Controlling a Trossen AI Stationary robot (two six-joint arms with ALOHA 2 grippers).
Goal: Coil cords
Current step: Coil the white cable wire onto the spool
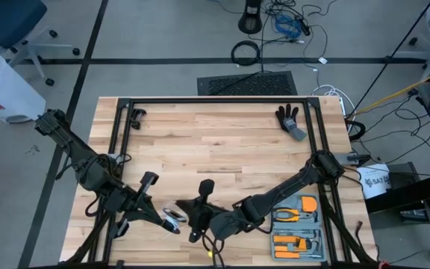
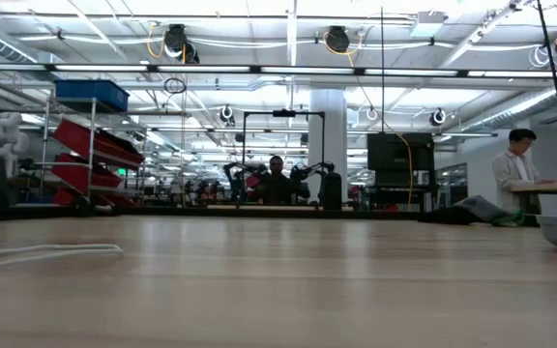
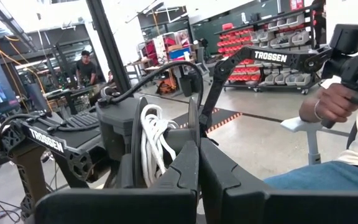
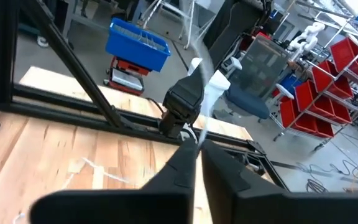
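Our left gripper (image 3: 197, 163) is pinching the black reel (image 3: 166, 146), fingers pressed on it, near the table's front edge.
Our right gripper (image 4: 197, 149) is closing on the white cord (image 4: 98, 171) just beside the reel; we judge we are mid-winding, and next we need a taut turn around the reel while loose cord is lying on the wooden table (image 1: 222, 142).

Grey floor (image 1: 163, 45), red bin shelves (image 2: 90, 155), white column (image 2: 327, 135), ceiling lights.
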